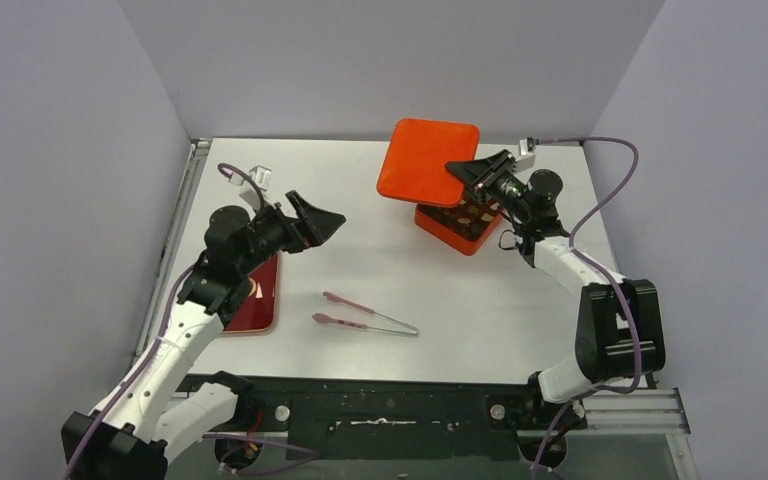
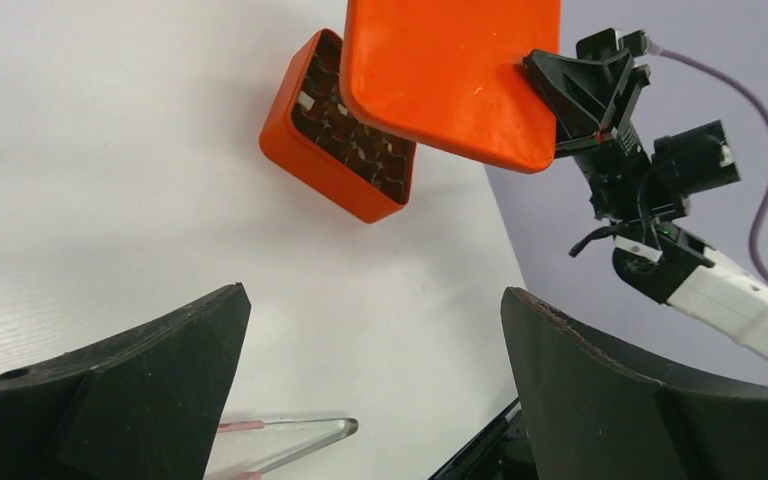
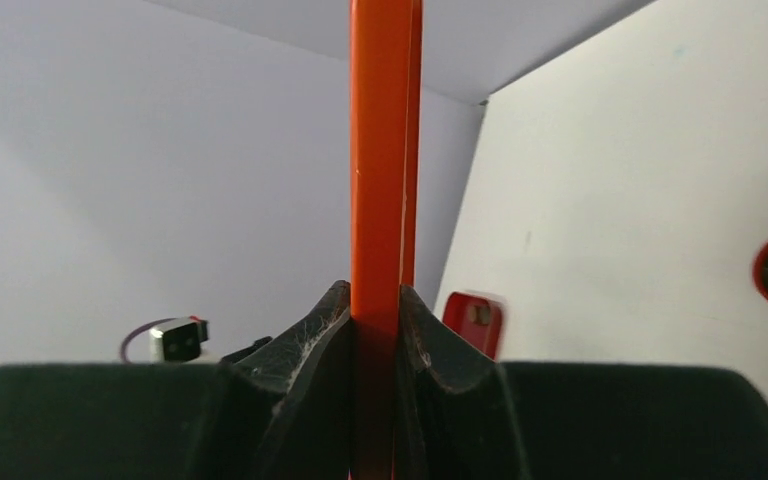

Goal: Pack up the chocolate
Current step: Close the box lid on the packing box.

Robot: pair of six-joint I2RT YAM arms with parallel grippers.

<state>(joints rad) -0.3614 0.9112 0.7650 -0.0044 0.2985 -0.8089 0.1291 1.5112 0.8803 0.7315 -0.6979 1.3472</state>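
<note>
White table (image 1: 460,300) spreads below. The right pincer (image 1: 460,170) clamps the orange lid (image 1: 422,160) by its edge; the chocolate (image 2: 355,145) sits in the orange box (image 2: 325,178) just beneath it. The left pincer (image 2: 374,295) gapes empty, well apart.

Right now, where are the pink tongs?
In the top view, the pink tongs lie mid-table, toward the near edge, right of the dark red tray.
</note>
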